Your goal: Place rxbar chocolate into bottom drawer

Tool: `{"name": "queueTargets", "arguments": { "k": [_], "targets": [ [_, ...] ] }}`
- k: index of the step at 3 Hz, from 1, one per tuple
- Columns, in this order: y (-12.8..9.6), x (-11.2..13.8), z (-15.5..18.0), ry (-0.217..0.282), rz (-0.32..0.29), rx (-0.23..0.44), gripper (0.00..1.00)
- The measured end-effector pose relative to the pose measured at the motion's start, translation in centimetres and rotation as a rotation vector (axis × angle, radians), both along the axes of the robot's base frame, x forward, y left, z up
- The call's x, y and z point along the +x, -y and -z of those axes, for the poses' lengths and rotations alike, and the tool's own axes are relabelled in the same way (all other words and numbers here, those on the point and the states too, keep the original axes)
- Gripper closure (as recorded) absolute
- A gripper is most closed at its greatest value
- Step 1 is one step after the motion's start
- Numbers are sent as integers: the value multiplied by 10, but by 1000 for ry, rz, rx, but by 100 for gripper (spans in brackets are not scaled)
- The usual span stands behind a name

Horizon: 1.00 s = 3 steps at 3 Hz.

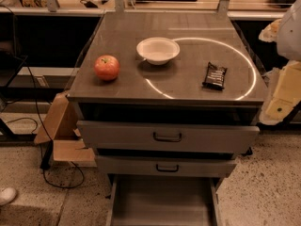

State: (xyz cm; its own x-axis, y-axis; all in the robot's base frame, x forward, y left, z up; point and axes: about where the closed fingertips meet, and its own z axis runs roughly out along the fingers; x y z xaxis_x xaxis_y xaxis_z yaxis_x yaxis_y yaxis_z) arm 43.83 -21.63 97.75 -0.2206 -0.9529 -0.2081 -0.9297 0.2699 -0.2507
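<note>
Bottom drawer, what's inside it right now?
Only bare grey floor shows in the bottom drawer; its back is hidden under the upper drawers. The gripper sits beside the cabinet.

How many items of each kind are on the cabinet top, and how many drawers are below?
apple: 1
white bowl: 1
rxbar chocolate: 1
drawers: 3 (bottom drawer open, top drawer partly open)
Total: 6
The gripper sits at the frame's right edge, beside the cabinet, and is not counted.

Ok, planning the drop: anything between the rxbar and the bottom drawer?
The cabinet top and the upper drawers. The rxbar chocolate lies apart from the bowl on top; the bottom drawer below is open. The hand is at the right edge, nothing between it and the bar.
</note>
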Motion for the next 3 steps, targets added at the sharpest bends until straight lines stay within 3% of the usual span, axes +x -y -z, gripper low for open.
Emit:
{"name": "queueTargets", "arguments": {
  "k": [1,2,3],
  "targets": [
    [-2,1,-1,10,-1,4,0],
    [-12,7,2,19,37,8,0],
    [-26,14,15,9,123,-4,0]
  ]
}}
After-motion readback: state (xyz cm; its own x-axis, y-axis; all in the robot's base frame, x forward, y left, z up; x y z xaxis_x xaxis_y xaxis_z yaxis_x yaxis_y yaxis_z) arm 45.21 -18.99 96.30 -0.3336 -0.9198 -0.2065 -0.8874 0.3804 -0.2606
